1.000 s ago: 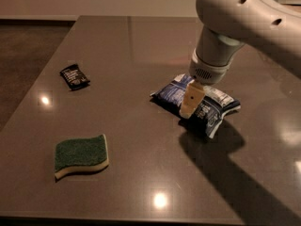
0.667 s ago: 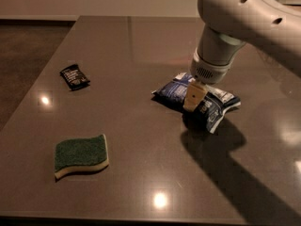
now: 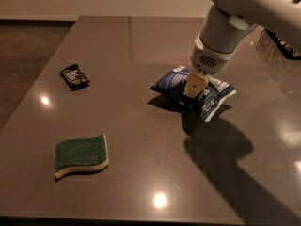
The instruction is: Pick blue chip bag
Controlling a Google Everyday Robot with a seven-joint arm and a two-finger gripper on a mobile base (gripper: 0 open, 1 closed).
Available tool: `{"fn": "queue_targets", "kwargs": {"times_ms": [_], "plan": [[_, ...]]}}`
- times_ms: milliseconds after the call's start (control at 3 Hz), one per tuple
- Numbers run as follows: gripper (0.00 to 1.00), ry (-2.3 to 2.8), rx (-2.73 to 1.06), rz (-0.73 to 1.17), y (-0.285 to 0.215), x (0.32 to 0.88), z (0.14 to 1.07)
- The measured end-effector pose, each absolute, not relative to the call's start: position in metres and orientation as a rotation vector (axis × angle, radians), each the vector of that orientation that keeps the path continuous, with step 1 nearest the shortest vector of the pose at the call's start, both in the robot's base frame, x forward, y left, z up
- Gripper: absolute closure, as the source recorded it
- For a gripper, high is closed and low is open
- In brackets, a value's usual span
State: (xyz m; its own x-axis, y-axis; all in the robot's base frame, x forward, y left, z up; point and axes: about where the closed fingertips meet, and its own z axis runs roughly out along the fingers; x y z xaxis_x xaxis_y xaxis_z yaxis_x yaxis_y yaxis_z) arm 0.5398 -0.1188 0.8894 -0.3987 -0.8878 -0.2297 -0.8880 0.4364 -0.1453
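Observation:
The blue chip bag [image 3: 170, 84], glossy dark blue with white label panels, is right of the table's middle. My gripper [image 3: 194, 88] comes down from the white arm [image 3: 225, 32] onto the bag's middle. It is shut on the bag, with one tan finger [image 3: 194, 84] showing against the front. The bag hangs slightly tilted, its left end raised, with a dark shadow under it on the table [image 3: 141, 41].
A small black packet [image 3: 74, 76] lies at the left of the table. A green sponge with a pale base [image 3: 81, 155] lies at the front left. The table's left edge meets dark floor [image 3: 23, 55]. The arm's shadow falls front right.
The gripper and the bag have risen a little together, and the bag's shadow now shows under it. The packet and sponge have not moved.

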Motion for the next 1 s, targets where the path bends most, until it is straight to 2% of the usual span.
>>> {"fn": "queue_targets", "kwargs": {"times_ms": [333, 1000], "plan": [[1.0, 2.277, -1.665, 0.063, -0.102, 0.532, 0.929], [1.0, 2.141, -1.766, 0.112, -0.09, 0.527, 0.967]]}}
